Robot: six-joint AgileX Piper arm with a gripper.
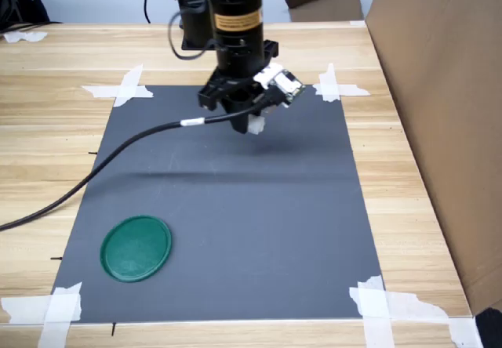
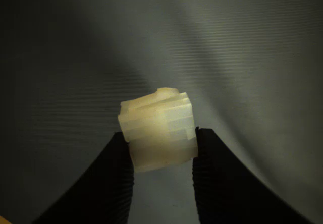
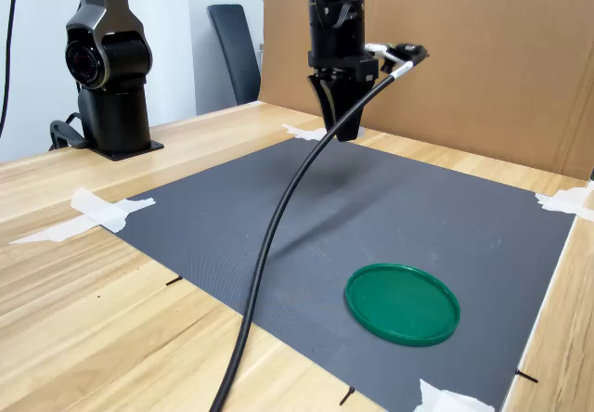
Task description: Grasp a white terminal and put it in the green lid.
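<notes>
The white terminal (image 2: pixel 157 125) is pinched between the two black fingers of my gripper (image 2: pixel 161 146), held above the grey mat (image 2: pixel 242 42). In the first exterior view the gripper (image 1: pixel 249 122) hangs over the far middle of the mat, and the terminal (image 1: pixel 256 125) shows as a small white block at its tip. The green lid (image 1: pixel 136 248) lies flat on the mat's near left corner, far from the gripper. In the second exterior view the gripper (image 3: pixel 343 130) hovers over the mat's far side and the green lid (image 3: pixel 402 302) lies near the front; the terminal cannot be made out there.
A black cable (image 1: pixel 118 148) trails from the wrist across the mat (image 1: pixel 235 230) to the first exterior view's left. White tape strips (image 1: pixel 121 88) hold the mat's corners. A cardboard wall (image 1: pixel 439 113) stands along the first exterior view's right. The arm's base (image 3: pixel 111 69) stands at the middle of the table's far edge.
</notes>
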